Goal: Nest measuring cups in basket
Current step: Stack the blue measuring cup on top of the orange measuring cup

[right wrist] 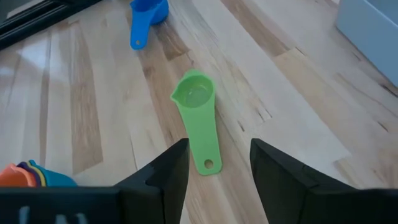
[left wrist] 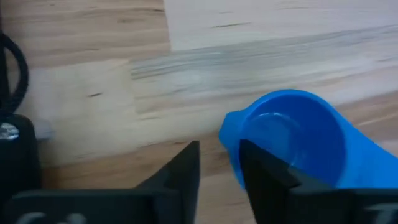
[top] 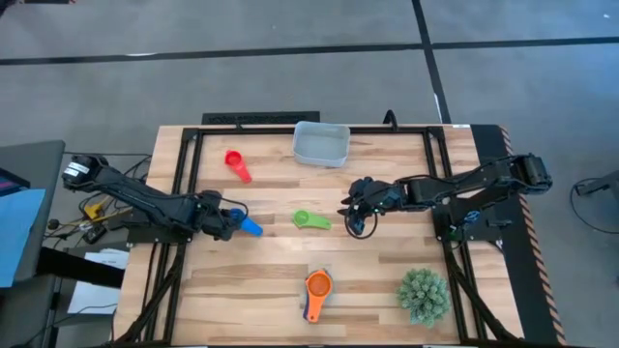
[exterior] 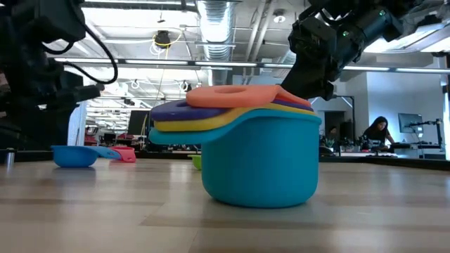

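Nearest the low camera sits the teal cup (exterior: 261, 161), a smooth round plastic tub with yellow, purple and orange-red cups stacked inside it, their flat handles fanned out over its rim. From above, this stack (top: 317, 288) lies at the near edge of the pale wood-plank table (top: 271, 300), with a spiky green plant (top: 424, 295) to its right.

The left gripper (left wrist: 217, 165) is low at the table on the left side, its dark fingers a narrow gap apart. One finger stands just inside the rim of the blue cup (left wrist: 295, 140), a glossy round bowl with a small pouring lip; whether the wall is pinched I cannot tell.

The right gripper (right wrist: 219, 165) hovers right of centre, fingers partly open and holding nothing, above the handle end of the green cup (right wrist: 196, 115), which lies flat with a hole in its handle.

A red cup (top: 237, 164) lies near the far left. The basket (top: 321, 143), translucent grey-blue with rounded corners, stands at the far edge, centre.
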